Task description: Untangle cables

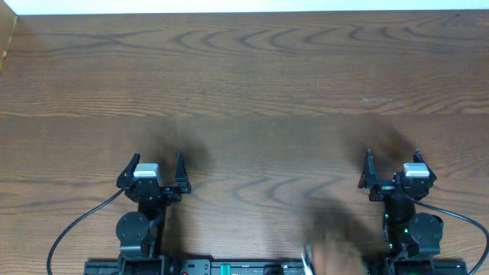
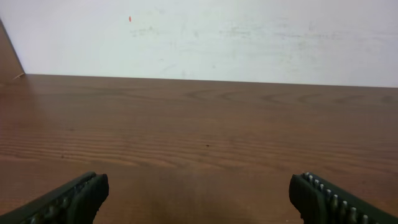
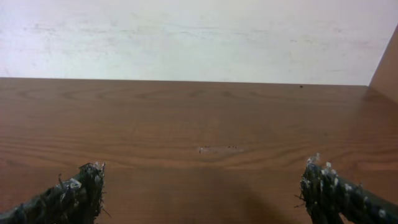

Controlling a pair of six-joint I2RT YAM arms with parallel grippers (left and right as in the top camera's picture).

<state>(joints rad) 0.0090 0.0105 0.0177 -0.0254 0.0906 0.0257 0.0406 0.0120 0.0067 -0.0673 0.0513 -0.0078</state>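
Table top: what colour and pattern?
Brown wooden table top, wavy dark grain; shows best in the overhead view.

Table (image 1: 244,76): brown wood w/ strong grain, smooth, low satin sheen; small pale scuff (image 3: 217,149) mid-frame in R wrist view. Wall (image 2: 249,37) across top: white, matt, faintly smudged. L gripper (image 2: 199,183): fingers (image 2: 74,198) in lower corners black, matt, ribbed, plastic-looking. R gripper (image 3: 202,171): fingers (image 3: 74,190) black, rough, frayed, w/ whitish flecks. Base wires (image 1: 72,225), lower left overhead: black, smooth sheath.
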